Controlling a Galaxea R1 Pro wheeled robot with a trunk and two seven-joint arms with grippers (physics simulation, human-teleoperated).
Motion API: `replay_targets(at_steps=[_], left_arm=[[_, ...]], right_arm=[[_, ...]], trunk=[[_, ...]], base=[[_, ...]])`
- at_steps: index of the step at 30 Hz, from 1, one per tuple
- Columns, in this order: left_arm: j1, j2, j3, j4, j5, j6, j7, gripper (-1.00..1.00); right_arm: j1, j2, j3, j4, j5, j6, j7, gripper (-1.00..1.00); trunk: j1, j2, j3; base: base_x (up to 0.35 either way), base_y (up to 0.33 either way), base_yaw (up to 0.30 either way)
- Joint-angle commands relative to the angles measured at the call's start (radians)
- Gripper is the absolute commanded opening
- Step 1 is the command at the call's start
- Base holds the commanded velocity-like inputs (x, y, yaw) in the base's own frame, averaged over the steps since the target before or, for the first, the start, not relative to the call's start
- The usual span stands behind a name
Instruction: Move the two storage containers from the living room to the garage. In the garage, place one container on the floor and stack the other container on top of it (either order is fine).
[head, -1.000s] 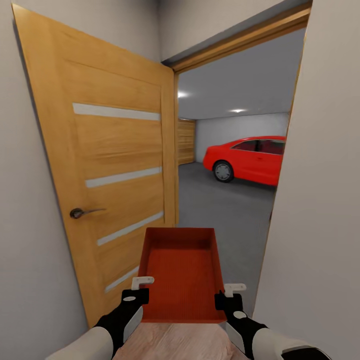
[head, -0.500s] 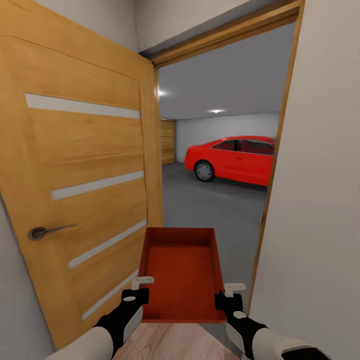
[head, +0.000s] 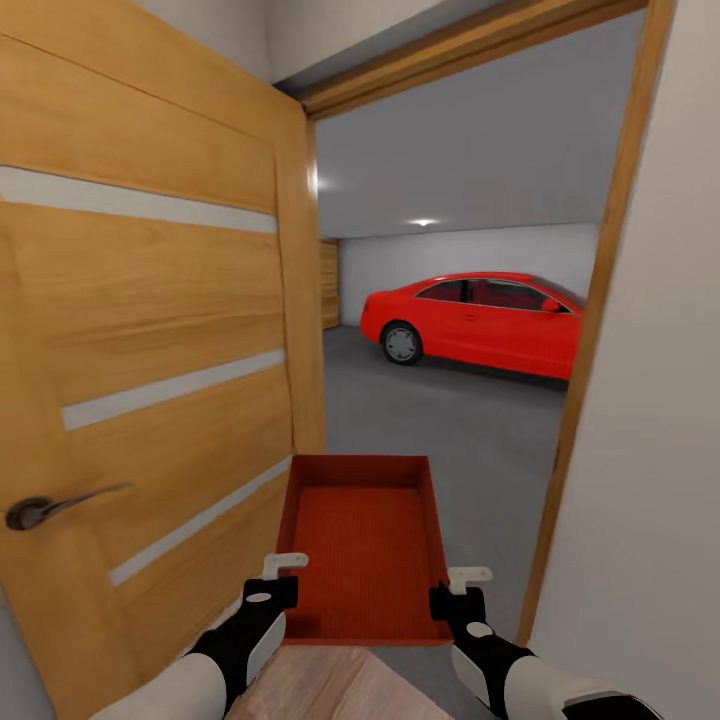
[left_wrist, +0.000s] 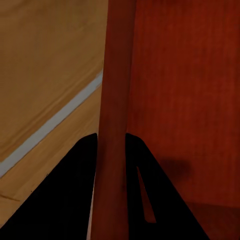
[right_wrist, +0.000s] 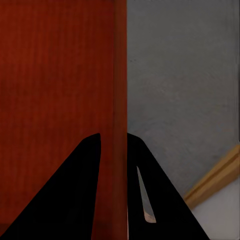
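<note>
At the far left of the head view stands an open wooden door with pale strips and a metal lever handle; just right of it the left gripper is clamped on the left wall of a red-orange storage container, held level at the doorway threshold; the right gripper pinches its right wall; beyond, a red car sits on the garage's grey concrete floor; a wooden door frame edges the right.
</note>
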Motion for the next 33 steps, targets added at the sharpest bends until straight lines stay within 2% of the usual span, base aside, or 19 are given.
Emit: replay_targets(at_steps=[1,33], left_arm=[[-0.001,0.002,0.082,-0.006,-0.013,-0.025,0.014,-1.0],[-0.001,0.002,0.082,-0.006,-0.013,-0.025,0.015,-1.0]], right_arm=[[0.0,0.001,-0.057,0.001,0.013,0.002,0.005,-1.0],[0.0,0.001,-0.057,0.001,0.013,0.002,0.005,-1.0]], trunk=[[0.001,-0.001,-0.002],[0.001,-0.001,-0.002]], base=[[0.293,0.227,-0.251],[0.293,0.227,-0.286]])
